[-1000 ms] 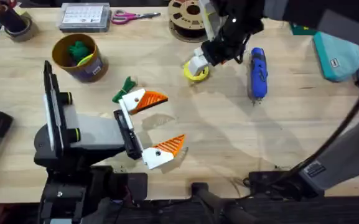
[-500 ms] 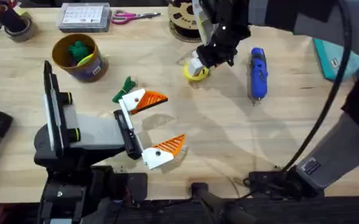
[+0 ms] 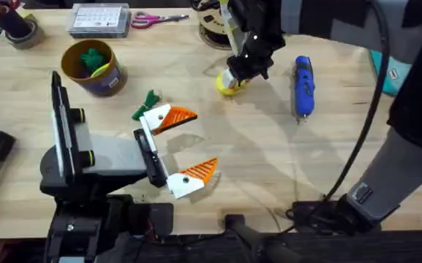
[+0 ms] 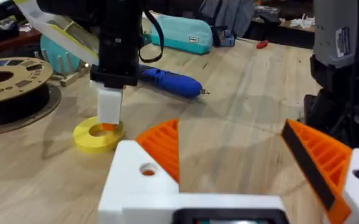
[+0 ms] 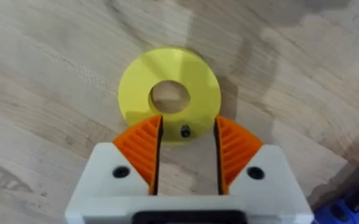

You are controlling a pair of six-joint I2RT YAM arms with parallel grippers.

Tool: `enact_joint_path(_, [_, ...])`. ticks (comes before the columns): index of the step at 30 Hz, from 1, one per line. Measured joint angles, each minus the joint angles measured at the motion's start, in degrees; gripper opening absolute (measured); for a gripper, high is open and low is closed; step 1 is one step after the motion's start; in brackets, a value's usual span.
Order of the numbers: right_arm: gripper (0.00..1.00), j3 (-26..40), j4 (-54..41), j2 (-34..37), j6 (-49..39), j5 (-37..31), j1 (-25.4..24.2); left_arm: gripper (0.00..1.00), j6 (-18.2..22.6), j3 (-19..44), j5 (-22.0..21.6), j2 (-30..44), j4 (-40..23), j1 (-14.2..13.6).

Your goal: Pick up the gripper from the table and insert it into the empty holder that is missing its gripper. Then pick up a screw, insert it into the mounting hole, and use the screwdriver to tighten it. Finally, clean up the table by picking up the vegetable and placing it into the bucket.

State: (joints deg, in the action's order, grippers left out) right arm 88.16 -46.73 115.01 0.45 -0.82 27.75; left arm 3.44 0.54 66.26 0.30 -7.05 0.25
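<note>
My right gripper (image 3: 230, 77) points down over a flat yellow ring (image 3: 231, 87) at the table's far middle. It is open, and its orange pads (image 5: 145, 146) straddle a small dark screw (image 5: 185, 131) lying on the ring (image 5: 167, 68). The blue screwdriver (image 3: 303, 86) lies just right of it. My left gripper (image 3: 193, 143) rests wide open near the table's centre, both white finger blocks carrying orange tips (image 4: 163, 149). The dark-green vegetable (image 3: 148, 101) lies beside its far finger. The mustard bucket (image 3: 72, 69) stands far left. The once-loose gripper finger is already in its holder on my left gripper.
A green bundle with a yellow piece (image 3: 92, 60) sits inside the bucket. A brown filament spool (image 3: 221, 22), pink scissors (image 3: 156, 20) and a parts box (image 3: 99, 20) line the far edge. A teal pouch (image 4: 179, 34) lies far right.
The right arm has swung a little to the left and stands more upright, its gripper settling closer over the yellow ring. The left arm has not moved.
</note>
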Motion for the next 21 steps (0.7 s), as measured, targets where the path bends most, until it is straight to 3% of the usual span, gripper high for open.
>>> enact_joint_path(3, [0.444, 0.09, 0.05, 0.12, 0.00, 0.00, 0.11, 0.985, 0.00, 0.00, 0.00, 0.02, 0.00, 0.00])
enact_joint_path(7, [0.316, 0.39, -0.51, 0.12, 0.04, 0.00, 0.11, 0.985, 0.00, 0.00, 0.00, 0.02, 0.00, 0.00])
enact_joint_path(21, [0.160, 0.42, -0.67, 0.12, 0.02, -0.02, 0.11, 0.985, 0.00, 0.00, 0.00, 0.02, 0.00, 0.00])
